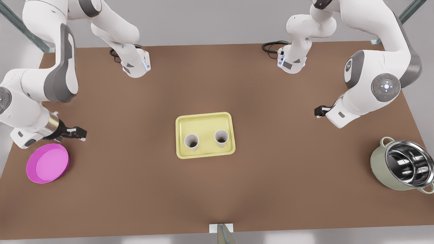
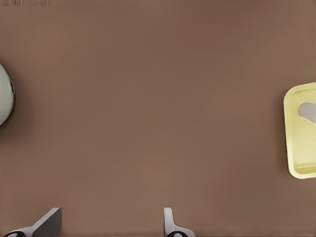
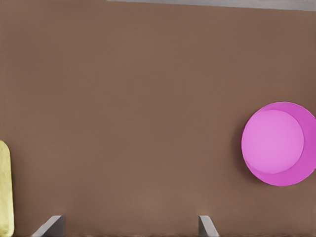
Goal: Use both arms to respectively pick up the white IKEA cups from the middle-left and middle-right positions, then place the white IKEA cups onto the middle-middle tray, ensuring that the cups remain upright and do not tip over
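Two white IKEA cups (image 1: 191, 141) (image 1: 221, 138) stand upright side by side inside the pale yellow tray (image 1: 203, 116) at the table's middle. My left gripper (image 1: 318, 111) hovers at the front view's right, well away from the tray, between it and the pot. In the left wrist view the left gripper (image 2: 108, 229) is open over bare table, with the tray (image 2: 296, 148) and part of a cup (image 2: 308, 112) at the picture's edge. My right gripper (image 1: 81, 133) is at the front view's left, beside the pink dish. The right wrist view shows the right gripper (image 3: 128, 229) open and holding nothing.
A round magenta-pink dish (image 1: 47, 163) (image 3: 276, 143) lies near the table's edge at the front view's left. A pale green steel-lined pot (image 1: 403, 166) (image 2: 4, 94) stands at the front view's right. A sliver of the tray (image 3: 4, 187) edges the right wrist view.
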Available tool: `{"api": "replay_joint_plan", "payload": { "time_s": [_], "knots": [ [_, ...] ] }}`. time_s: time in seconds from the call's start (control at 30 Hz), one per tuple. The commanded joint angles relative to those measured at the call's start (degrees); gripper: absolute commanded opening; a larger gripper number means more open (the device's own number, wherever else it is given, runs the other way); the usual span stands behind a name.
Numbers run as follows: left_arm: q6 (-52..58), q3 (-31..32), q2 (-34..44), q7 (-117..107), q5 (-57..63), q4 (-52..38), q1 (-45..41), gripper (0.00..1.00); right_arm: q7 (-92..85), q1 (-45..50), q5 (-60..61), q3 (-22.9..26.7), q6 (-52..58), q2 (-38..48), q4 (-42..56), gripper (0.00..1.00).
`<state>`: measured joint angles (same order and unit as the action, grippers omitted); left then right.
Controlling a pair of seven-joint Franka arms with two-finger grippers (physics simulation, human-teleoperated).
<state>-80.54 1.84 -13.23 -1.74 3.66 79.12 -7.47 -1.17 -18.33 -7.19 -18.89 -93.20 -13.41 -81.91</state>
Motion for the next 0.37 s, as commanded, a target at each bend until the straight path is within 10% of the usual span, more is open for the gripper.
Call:
{"api": "replay_joint_plan", "payload": {
  "time_s": [0.0, 0.1, 0.17, 0.33],
  "knots": [
    [0.0, 0.0, 0.0, 7.0, 0.0, 0.0, 0.0, 1.00, -4.5, 0.3, 0.0, -0.3, 10.4, 0.7, 1.4, 1.00],
    [0.0, 0.0, 0.0, 7.0, 0.0, 0.0, 0.0, 1.00, -5.3, 1.7, -0.1, 0.7, 13.3, 0.8, 5.1, 1.00],
    [0.0, 0.0, 0.0, 7.0, 0.0, 0.0, 0.0, 1.00, -5.6, 15.3, -0.4, 14.1, 12.7, 3.4, 4.0, 1.00],
    [0.0, 0.0, -0.1, 6.9, 0.0, 0.0, 0.1, 1.00, -5.4, 15.3, -0.2, 14.2, 10.9, 6.2, -0.4, 1.00]
  ]
}}
